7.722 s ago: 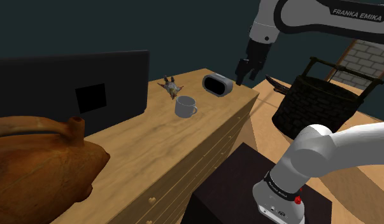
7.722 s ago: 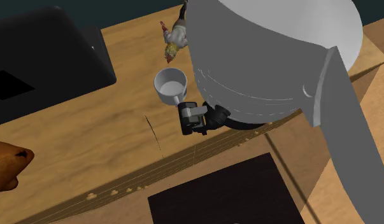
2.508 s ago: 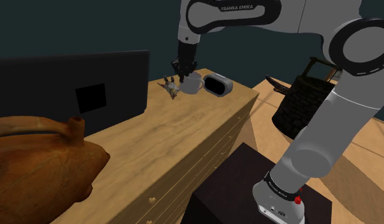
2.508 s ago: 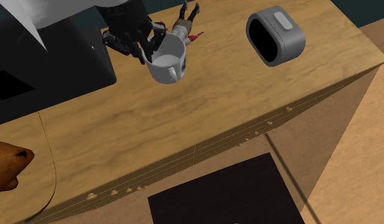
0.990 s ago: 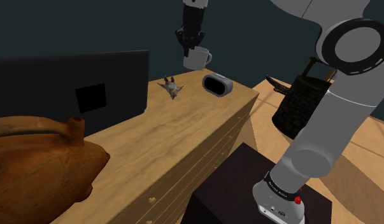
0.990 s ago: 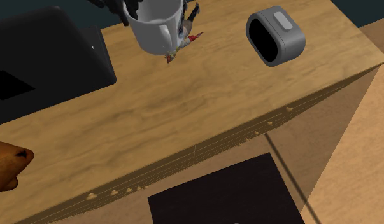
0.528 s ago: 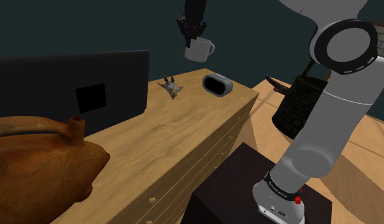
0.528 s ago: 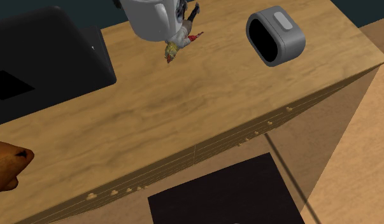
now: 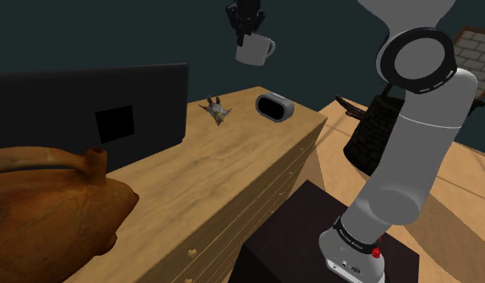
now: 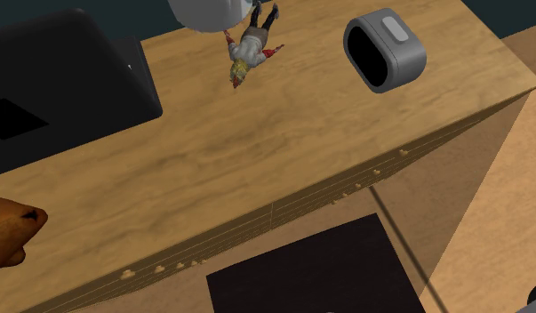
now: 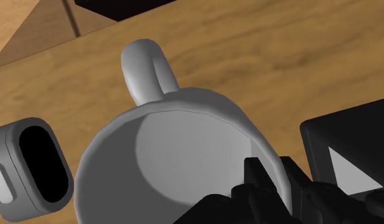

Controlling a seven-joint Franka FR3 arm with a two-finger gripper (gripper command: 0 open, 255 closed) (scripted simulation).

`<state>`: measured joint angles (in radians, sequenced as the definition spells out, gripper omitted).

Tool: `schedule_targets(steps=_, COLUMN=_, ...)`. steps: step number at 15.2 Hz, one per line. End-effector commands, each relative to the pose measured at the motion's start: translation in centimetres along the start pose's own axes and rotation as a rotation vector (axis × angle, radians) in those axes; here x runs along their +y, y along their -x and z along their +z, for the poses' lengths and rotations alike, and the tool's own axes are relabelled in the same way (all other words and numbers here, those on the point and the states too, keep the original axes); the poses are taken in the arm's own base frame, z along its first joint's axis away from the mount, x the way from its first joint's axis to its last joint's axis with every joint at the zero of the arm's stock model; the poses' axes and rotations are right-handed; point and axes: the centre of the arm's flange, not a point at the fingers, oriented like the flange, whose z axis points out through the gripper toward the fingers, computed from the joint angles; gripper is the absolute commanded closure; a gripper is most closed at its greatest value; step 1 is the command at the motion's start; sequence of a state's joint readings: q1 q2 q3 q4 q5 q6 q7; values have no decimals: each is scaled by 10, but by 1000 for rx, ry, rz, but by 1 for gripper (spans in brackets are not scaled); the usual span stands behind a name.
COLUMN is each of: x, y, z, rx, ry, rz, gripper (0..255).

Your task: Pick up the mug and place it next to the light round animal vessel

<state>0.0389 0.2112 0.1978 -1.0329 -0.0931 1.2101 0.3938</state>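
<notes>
The white arm (image 9: 409, 161) is seen rising steeply from the black stand (image 9: 289, 233) to a large round joint (image 9: 417, 60), beyond which it is lost past the shoulder view's top edge. The claw (image 9: 246, 32) hangs from that edge, pointed downward, well above the toy figure (image 9: 216, 111) that lies flat on the wooden table (image 9: 216, 177).

The claw is clenched on the grey mug (image 9: 252, 52). In the wrist view the mug's wall is pinched between the two black fingers (image 11: 255, 175), one set inside the bowl and the other outside it. The mug is held mouth upward directly beneath the claw, gripped at the rim on the side opposite its handle (image 11: 146, 67). It is carried in the air, clear of the table, much higher than the toy figure and a little toward the grey box (image 9: 273, 105) that stands near the figure. In the second exterior view the mug's rounded base is cut by the top edge, just beside the figure.

A black monitor (image 9: 71, 104) is placed near the toy figure, on the side away from the grey box. The brown vessel (image 9: 47, 209) sits well apart from the figure, past the monitor. A dark basket (image 9: 393, 133) is set on the floor, beyond the grey box as seen from the figure.
</notes>
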Motion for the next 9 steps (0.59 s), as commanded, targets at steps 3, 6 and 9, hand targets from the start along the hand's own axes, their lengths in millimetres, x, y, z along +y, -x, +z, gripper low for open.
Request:
schedule_targets(steps=3, x=3, y=0, z=-21, rx=0, ry=0, rz=0, gripper=255)
schedule_targets(steps=6, x=-30, y=22, z=-22, rx=0, ry=0, rz=0, gripper=255)
schedule_targets(steps=9, x=-63, y=45, z=-24, rx=0, ry=0, rz=0, gripper=255)
